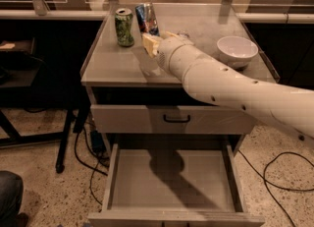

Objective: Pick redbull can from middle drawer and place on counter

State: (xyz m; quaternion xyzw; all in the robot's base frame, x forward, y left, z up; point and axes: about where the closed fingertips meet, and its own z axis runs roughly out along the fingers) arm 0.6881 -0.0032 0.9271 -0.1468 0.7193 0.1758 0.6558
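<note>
The redbull can (146,18), blue and silver, leans tilted over the back of the counter (117,64), just right of a green patterned can (124,26). My gripper (156,39) is at the can's lower end, shut on it, with a pale yellow finger pad (148,44) showing on the left. The white arm reaches in from the right across the counter. Below, the middle drawer (171,179) is pulled out, its grey floor bare except for the arm's shadow.
A white bowl (237,50) sits on the counter's right side. A closed drawer front with a dark loop handle (176,119) lies above the open drawer. Cables (279,172) trail on the floor at both sides, and a dark table leg (68,137) stands at the left.
</note>
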